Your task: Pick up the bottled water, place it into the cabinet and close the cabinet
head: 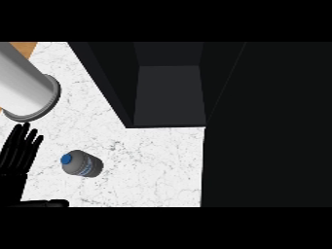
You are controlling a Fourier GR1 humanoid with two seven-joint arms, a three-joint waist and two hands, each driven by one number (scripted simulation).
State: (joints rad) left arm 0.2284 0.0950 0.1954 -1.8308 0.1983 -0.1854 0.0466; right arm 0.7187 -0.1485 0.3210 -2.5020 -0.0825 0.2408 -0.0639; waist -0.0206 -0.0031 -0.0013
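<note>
The left hand (14,155) sits at the lower left edge, black and glossy, with its fingers (26,138) straight and pointing up, holding nothing. The thumb lies flat along the bottom edge. The right hand isn't anywhere in view.

The bottle (81,164) stands on the worktop (147,165) just right of those fingers, not touching them. Seen from above it's a stubby grey cylinder with a round blue cap and a bluish label band on its side.

The worktop is white marble-looking stone with fine grey veins. Above the fingers there's a big smooth white cylinder (14,80) with a grey rim, leaning over the worktop's wooden-brown edge. Well off to the right of the fingers is the cabinet (170,92), matte dark with flat, boxy walls and its inside showing; its right side is just black.
</note>
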